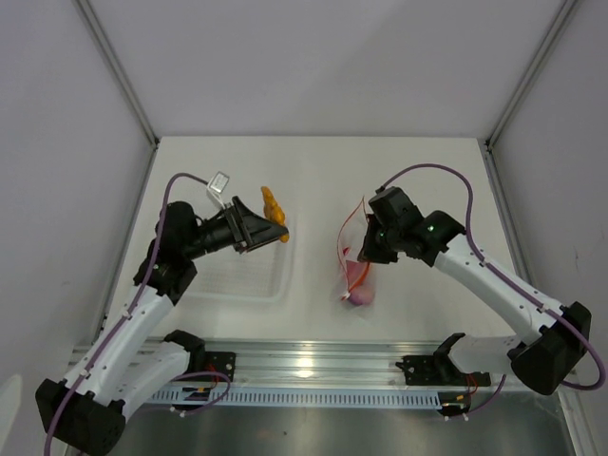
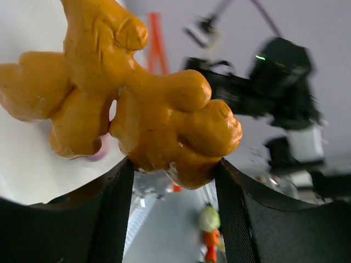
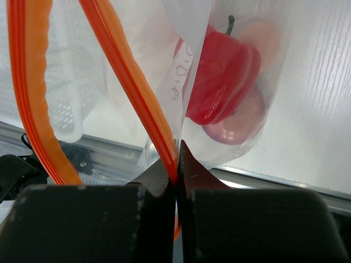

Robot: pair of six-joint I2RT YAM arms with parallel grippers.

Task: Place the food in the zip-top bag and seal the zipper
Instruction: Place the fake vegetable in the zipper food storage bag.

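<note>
One piece outstanding: lumpy orange-yellow food (image 2: 137, 98) clamped in left gripper (image 1: 267, 231). Zip-top bag (image 1: 358, 280) at 3 o'clock from it, zipper (image 3: 126, 82) running 12-to-6, mouth agape, pinched by right gripper (image 3: 178, 164); red piece (image 3: 225, 76), purple piece (image 3: 241, 120) inside.

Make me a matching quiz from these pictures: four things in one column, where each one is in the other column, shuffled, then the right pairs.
Things:
1. orange lumpy toy
2. red pepper
3. zipper strip
4. tray

Places:
A. pinched in the right gripper
B. lying on the table
C. held in the left gripper
D. inside the bag

Pairs: 1-C, 2-D, 3-A, 4-B
</note>
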